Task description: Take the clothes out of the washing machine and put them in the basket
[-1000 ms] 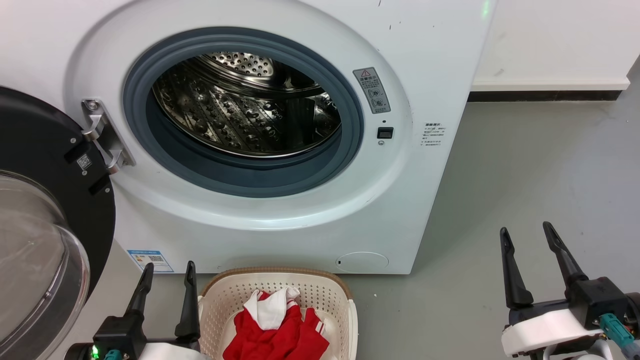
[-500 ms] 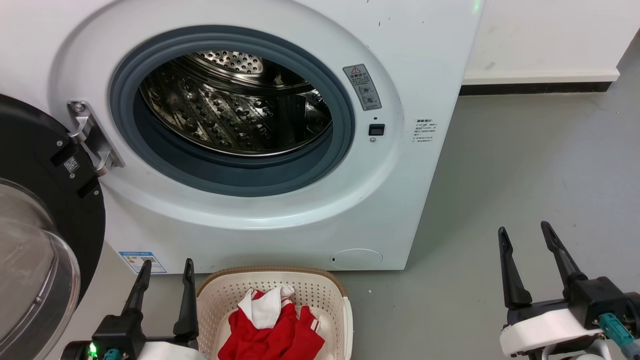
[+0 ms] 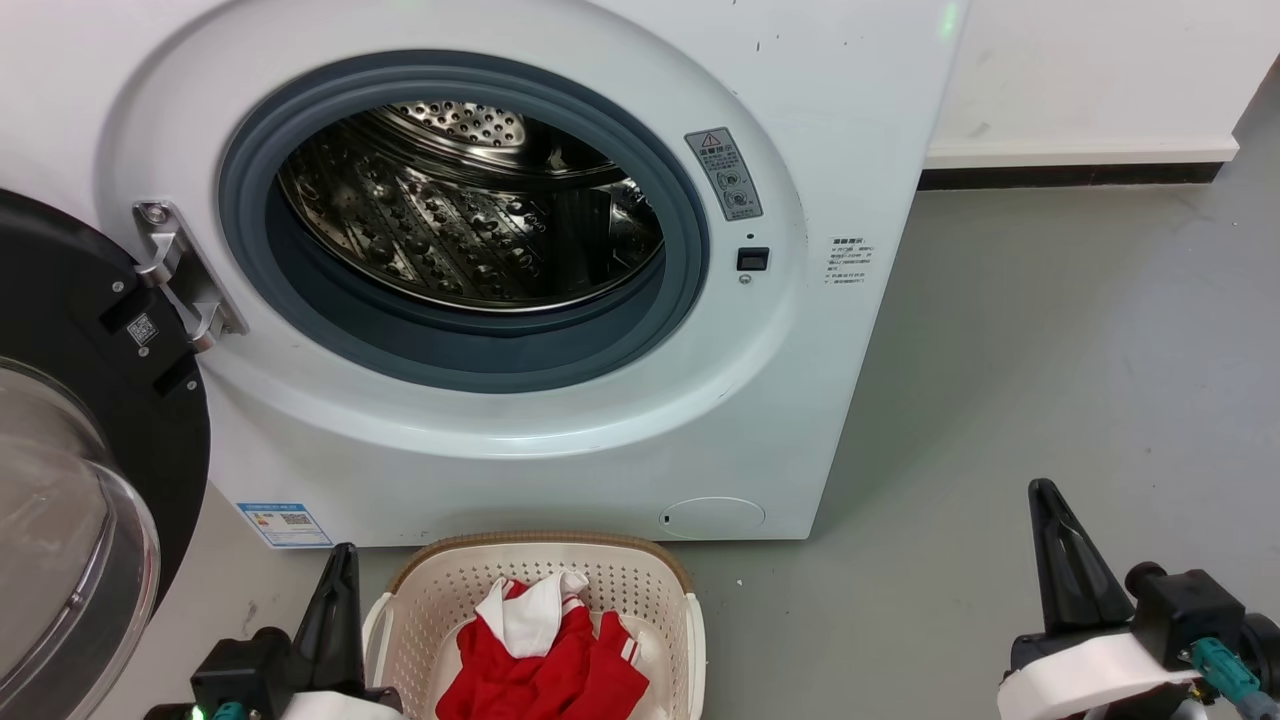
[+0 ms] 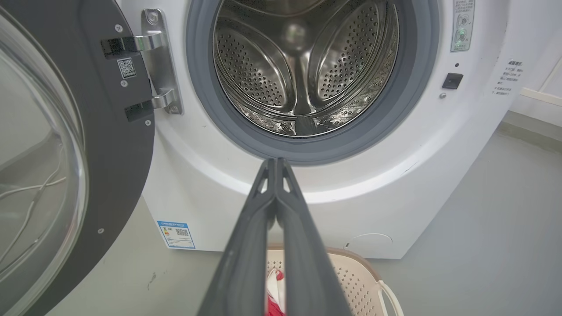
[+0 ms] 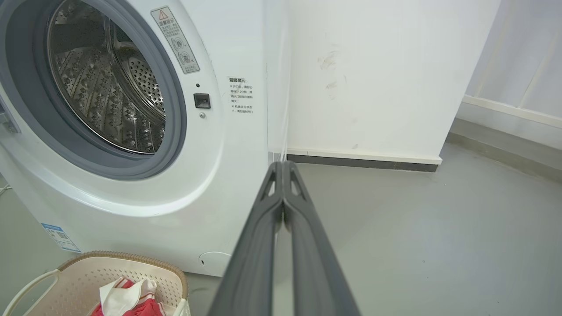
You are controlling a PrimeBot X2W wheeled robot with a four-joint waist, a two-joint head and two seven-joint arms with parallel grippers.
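Basket (image 3: 540,541) sits under the washer (image 3: 520,470) mouth, likely for a short drop; clothes (image 3: 545,670) lie inside; left gripper (image 3: 345,556) and right gripper (image 3: 1045,496) are clenched, empty.

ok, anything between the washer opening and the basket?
Nothing visible. The door is swung open to the left, the washing machine porthole is unobstructed, and the basket sits open-topped on the floor below it, clothes already inside.

Basket (image 3: 540,543) near end, door (image 3: 62,300) left side, past the edges; label (image 3: 285,523) print illegible.
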